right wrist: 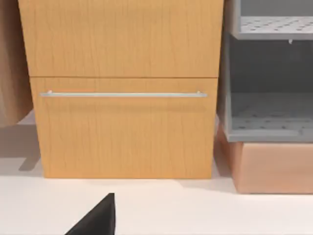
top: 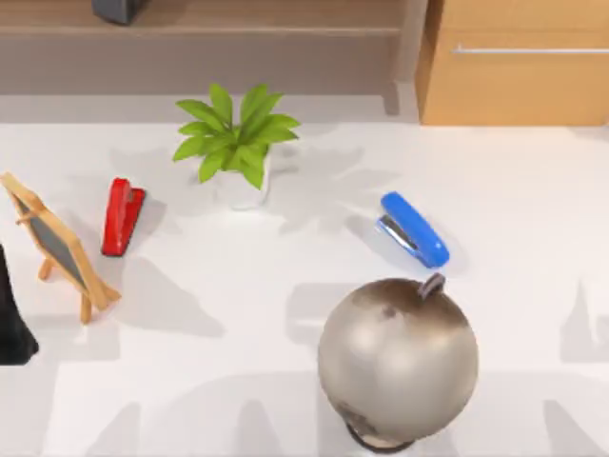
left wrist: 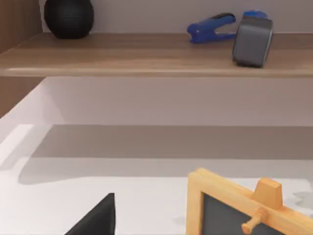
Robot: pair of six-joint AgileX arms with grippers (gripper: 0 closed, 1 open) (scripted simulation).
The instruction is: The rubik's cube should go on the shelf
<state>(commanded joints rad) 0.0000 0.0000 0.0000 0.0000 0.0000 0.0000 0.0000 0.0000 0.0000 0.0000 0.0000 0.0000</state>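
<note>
The rubik's cube is out of view. The long brown wooden shelf [top: 238, 29] runs along the back left of the table. In the left wrist view its board [left wrist: 137, 54] carries a black ball [left wrist: 68, 17], a blue stapler [left wrist: 212, 27] and a grey box [left wrist: 252, 40]. My left arm [top: 11, 324] sits at the table's left edge, and a dark part of my left gripper [left wrist: 98, 220] faces the shelf. A dark part of my right gripper [right wrist: 98, 220] faces the drawer cabinet.
On the table stand a potted plant [top: 238, 143], a red stapler [top: 121, 216], a blue stapler [top: 414, 228], a grey globe [top: 398, 360] and a small easel chalkboard [top: 57, 246]. The orange-wood drawer cabinet [top: 514, 71] is at the back right, with a grey rack [right wrist: 269, 73] beside it.
</note>
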